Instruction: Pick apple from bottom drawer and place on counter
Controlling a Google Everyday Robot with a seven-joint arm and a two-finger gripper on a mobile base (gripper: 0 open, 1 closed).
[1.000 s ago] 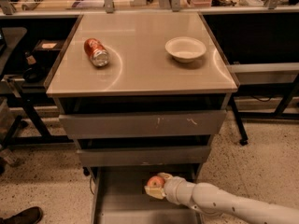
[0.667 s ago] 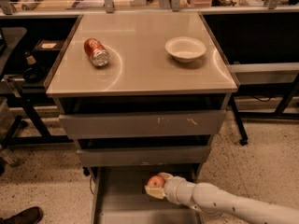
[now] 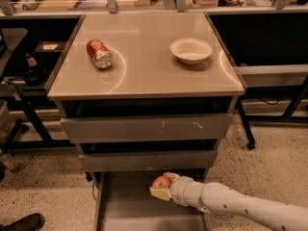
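From my camera I see the gripper [image 3: 162, 188] down inside the open bottom drawer [image 3: 126, 211], at its back right, under the front of the middle drawer [image 3: 149, 160]. The apple [image 3: 161, 182] sits right at the fingertips, between the pale fingers [image 3: 159, 193], which look closed around it from below and from the right; I take it as gripped, though I can't tell whether it's lifted off the drawer floor. The white arm [image 3: 240, 208] comes in from the lower right. Up on the counter [image 3: 144, 76], a red can [image 3: 99, 53] lies on its side at left and a white bowl [image 3: 191, 50] stands at right, well apart.
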